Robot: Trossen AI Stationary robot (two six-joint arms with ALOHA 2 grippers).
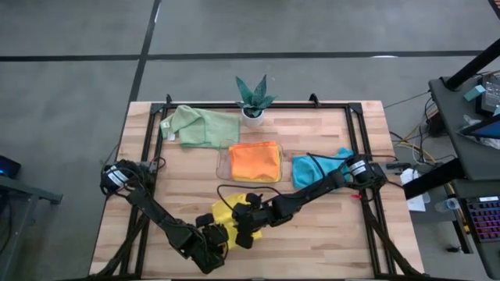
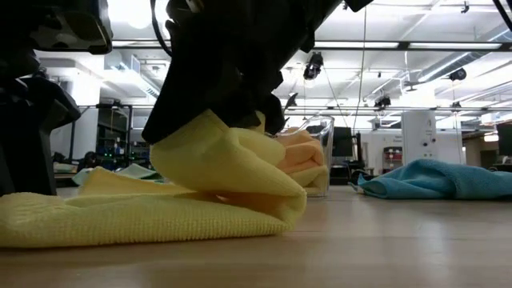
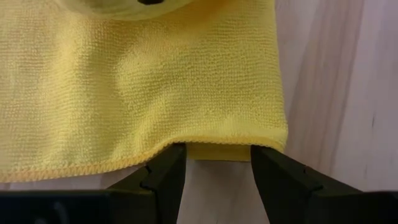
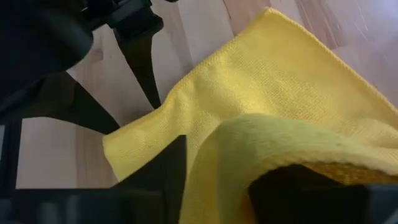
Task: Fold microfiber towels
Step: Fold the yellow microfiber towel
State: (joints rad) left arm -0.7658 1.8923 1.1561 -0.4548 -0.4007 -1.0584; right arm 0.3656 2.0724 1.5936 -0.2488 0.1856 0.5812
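A yellow microfiber towel [image 1: 223, 217] lies near the table's front edge, one part [image 2: 232, 160] raised in a rounded fold under my right gripper [image 4: 230, 171]. That gripper stands open over the fold. My left gripper [image 3: 217, 155] is open at the towel's near edge, a finger on either side of a short stretch of hem. An orange towel [image 1: 255, 161] lies in the clear tray. A teal-blue towel [image 1: 319, 168] lies to the tray's right. A pale green towel [image 1: 200, 126] lies at the back left. My left gripper has its fingertips [image 3: 174, 155] right at the towel's hemmed edge [image 3: 217, 148], which arches up a little between them; whether they touch it I cannot tell. My right gripper comes slanting down from the table's right. The towel's raised fold [image 4: 273, 140] lies between its spread fingers and drapes over one finger [image 4: 298, 186]. The towel's other layers lie on the table.
The clear tray [image 1: 225, 161] stands mid-table behind the yellow towel, with a small potted plant [image 1: 253, 97] at the far edge. Black frame rails [image 1: 144, 148] run along the table's left and right sides. Bare wood shows at the front right [image 1: 328, 234].
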